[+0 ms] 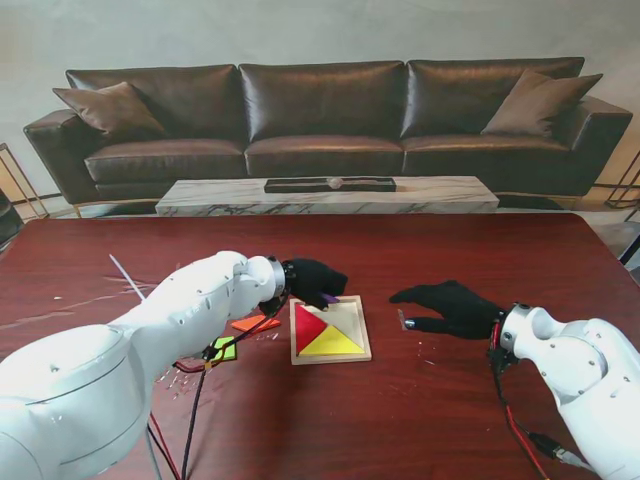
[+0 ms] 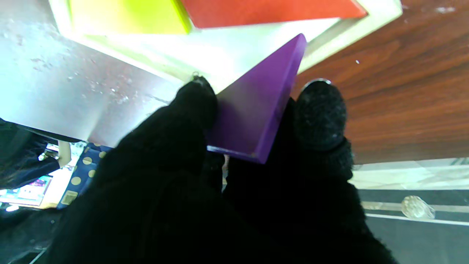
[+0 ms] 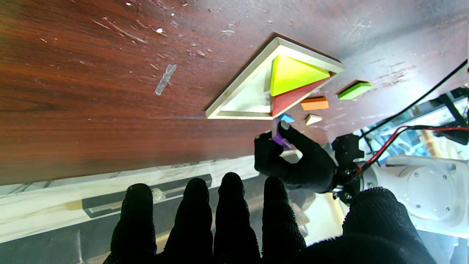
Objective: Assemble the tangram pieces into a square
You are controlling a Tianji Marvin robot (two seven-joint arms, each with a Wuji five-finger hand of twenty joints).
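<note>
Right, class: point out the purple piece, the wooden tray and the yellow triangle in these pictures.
purple piece [image 2: 253,110]: left wrist view, on its broad flat face between the fingertips.
wooden tray [image 1: 364,330]: stand view, on its right rim.
yellow triangle [image 1: 331,344]: stand view, on the middle of its top face.

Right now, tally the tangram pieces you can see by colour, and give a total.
Red: 1
Yellow: 1
Purple: 1, held in the left hand
Orange: 1
Green: 1
Blue: 1
White: 1
Total: 7
</note>
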